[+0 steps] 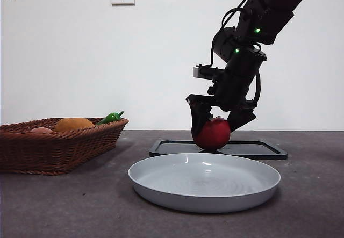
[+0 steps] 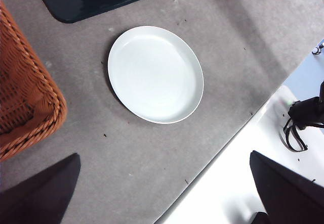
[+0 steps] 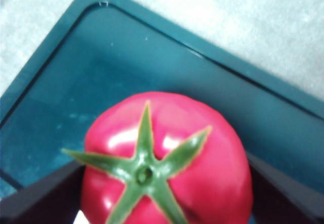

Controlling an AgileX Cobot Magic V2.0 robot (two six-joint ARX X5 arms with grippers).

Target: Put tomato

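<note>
Glossy red skin marks the tomato [image 1: 213, 133], which sits on the dark tray [image 1: 269, 151] behind the white plate [image 1: 204, 181], with the right gripper [image 1: 214, 125] opening around its two sides. It looks smooth and rounded, so probably slippery and fairly light; a grip across the widest part, below the stem, seems safest, and gentle in case it bruises. The right wrist view shows the green stem [image 3: 144, 172] pointing up between the jaws, its tips just visible from the front. The left wrist view shows the left gripper [image 2: 162, 204] open, high above the plate, with a basket [image 2: 25, 97] beside it.
</note>
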